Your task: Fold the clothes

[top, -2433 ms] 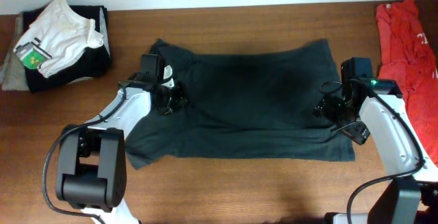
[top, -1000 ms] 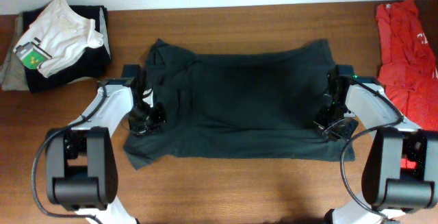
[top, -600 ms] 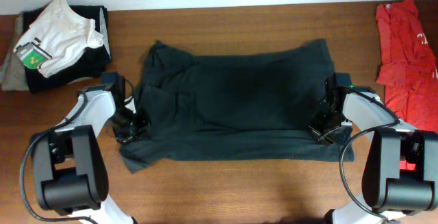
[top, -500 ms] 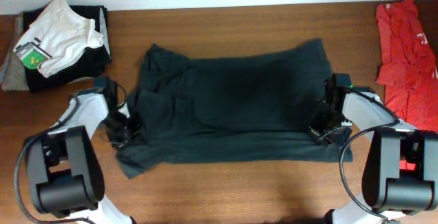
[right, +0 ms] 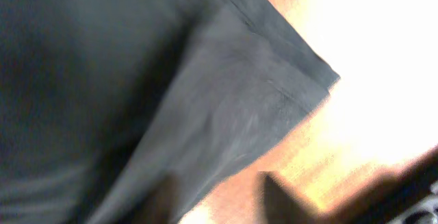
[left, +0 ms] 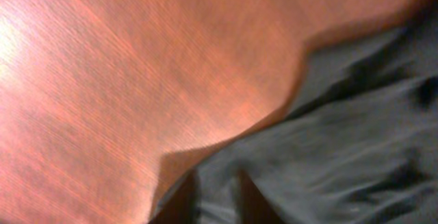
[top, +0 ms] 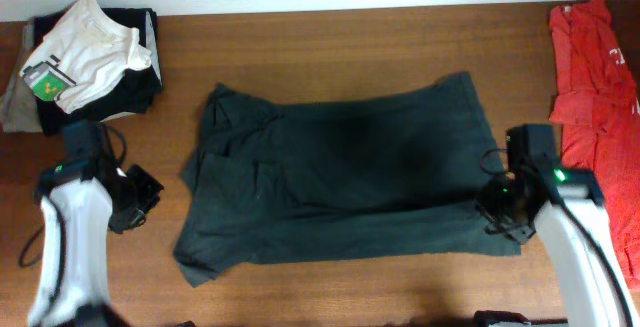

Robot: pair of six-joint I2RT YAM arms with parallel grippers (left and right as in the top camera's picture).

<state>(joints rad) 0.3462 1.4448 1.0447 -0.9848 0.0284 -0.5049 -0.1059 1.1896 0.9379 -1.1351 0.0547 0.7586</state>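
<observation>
The brown tabletop carries a black T-shirt spread flat at its middle, its lower part doubled over and one sleeve rumpled at the left. A red T-shirt lies along the right edge, well apart from it. At the far left corner a white garment sits on a pile of dark clothes. The right tool hovers at the black shirt's lower right corner, fingers spread, gripping nothing. The left tool is off the shirt, near its left edge, also spread and empty.
</observation>
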